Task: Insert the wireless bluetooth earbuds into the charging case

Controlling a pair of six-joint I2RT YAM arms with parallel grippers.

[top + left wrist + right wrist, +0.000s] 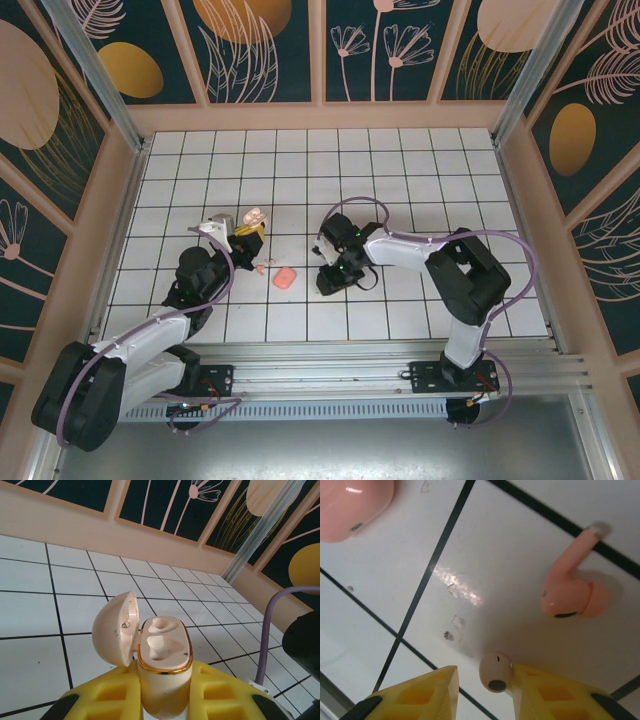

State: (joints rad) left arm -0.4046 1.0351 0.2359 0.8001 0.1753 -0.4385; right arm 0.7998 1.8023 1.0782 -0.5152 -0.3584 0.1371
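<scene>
Two pincers over the tiled desk (400, 160): left pincer (243, 238) clamps the open charging case (254, 216); right pincer (333, 278) sits low near the salmon-pink block (286, 278). Left wrist: both case cavities empty. Right wrist: jaws part-open, first earbud (495, 672) between them against one finger; second earbud (572, 592) lies apart on the desk.

Charging case (164, 655) open and upright, both wells empty.
The cream, gold-rimmed case stood clamped in the left gripper (165, 692), its domed lid swung open toward 9 o'clock. In the right wrist view, the pink earbud (567, 597) lay on its side on a white tile, its stem pointing toward 1 o'clock with the tip at a black grid line. The paler earbud (495, 671) sat at 7 o'clock from it, touching one finger of the parted right gripper (484, 676).
</scene>
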